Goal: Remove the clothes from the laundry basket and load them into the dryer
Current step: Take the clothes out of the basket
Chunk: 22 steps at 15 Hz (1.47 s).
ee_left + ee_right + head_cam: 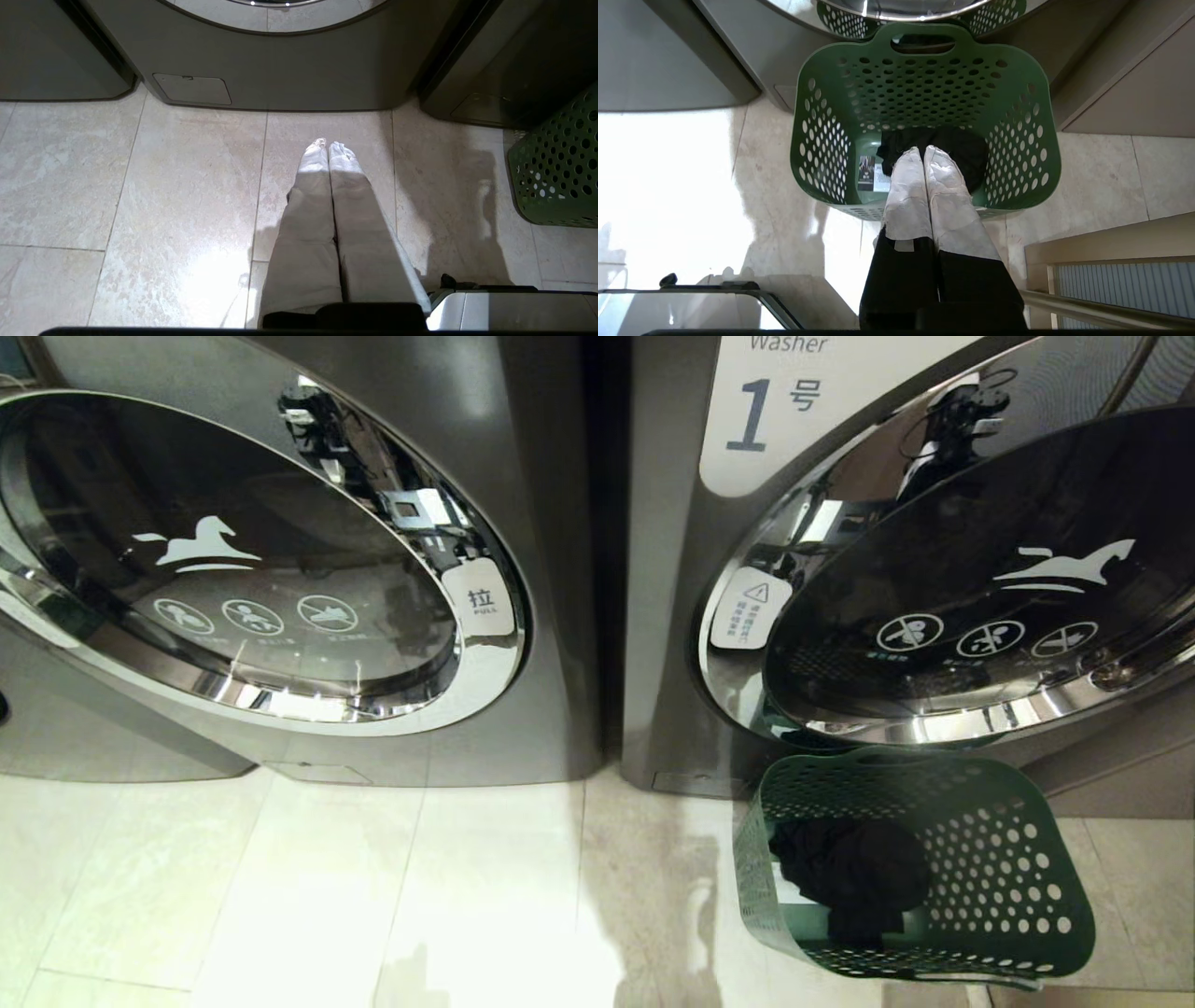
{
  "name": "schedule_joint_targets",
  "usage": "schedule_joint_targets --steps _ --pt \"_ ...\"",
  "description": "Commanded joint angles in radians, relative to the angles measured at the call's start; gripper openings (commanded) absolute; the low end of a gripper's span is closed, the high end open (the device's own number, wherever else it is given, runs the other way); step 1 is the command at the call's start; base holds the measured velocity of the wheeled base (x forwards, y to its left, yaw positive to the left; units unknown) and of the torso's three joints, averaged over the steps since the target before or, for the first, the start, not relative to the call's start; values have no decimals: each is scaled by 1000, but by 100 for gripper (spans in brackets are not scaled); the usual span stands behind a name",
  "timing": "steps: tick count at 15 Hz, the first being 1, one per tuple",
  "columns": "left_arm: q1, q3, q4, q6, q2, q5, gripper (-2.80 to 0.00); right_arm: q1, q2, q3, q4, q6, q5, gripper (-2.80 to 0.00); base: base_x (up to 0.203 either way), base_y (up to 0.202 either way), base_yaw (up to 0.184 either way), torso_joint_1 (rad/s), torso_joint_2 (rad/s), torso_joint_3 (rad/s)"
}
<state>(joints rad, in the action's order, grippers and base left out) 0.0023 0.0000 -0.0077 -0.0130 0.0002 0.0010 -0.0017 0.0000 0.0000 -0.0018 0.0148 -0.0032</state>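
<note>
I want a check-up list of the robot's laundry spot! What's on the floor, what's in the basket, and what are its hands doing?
Surface: pale tiled floor.
Job's things: green basket on the floor before the right machine, holding dark clothes; that machine's door is closed.
Clutter: nothing seen.
Grippers: left gripper jaws shut over bare floor; right gripper jaws shut above the basket, holding nothing.
Cables: nothing seen.
Surroundings: left machine, door closed.
</note>
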Motion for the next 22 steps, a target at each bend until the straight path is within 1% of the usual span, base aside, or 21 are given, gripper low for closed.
schedule_joint_targets --steps 1,7,9,10,11,13,14,16,19,21,22 --pt "1 2 0 -1 0 0 -280 0 0 0 0 -3 0 -280 0 0 0 7 0 -195" --pt "1 2 0 -1 0 0 -280 0 0 0 0 -1 0 -280 0 0 0 2 1 -198" --pt "0 2 0 -1 0 0 -280 0 0 -8 9 -13 -2 -280 0 0 0 -3 1 -106" --pt "1 2 0 -1 0 0 -280 0 0 -32 23 -31 -2 -280 0 0 0 4 2 -48" --pt "1 2 0 -1 0 0 -280 0 14 -83 65 -54 -4 -280 0 0 0 0 0 0" --pt "1 2 0 -1 0 0 -280 0 126 -195 142 -63 -29 -280 0 0 0 0 0 0" --pt "1 2 0 -1 0 0 -280 0 242 -251 164 -42 -55 -280 0 0 0 0 0 0" --pt "1 2 0 -1 0 0 -280 -1 516 -347 187 45 -116 -280 0 0 0 0 0 0" --pt "1 2 0 -1 0 0 -280 -4 968 -477 206 267 -181 -280 0 0 0 0 0 0" --pt "1 2 0 -1 0 0 -280 -25 1214 -518 185 385 -205 -280 0 0 0 0 0 0" --pt "0 2 0 -1 0 0 -280 -47 1326 -531 147 424 -214 -280 0 0 0 0 0 0"
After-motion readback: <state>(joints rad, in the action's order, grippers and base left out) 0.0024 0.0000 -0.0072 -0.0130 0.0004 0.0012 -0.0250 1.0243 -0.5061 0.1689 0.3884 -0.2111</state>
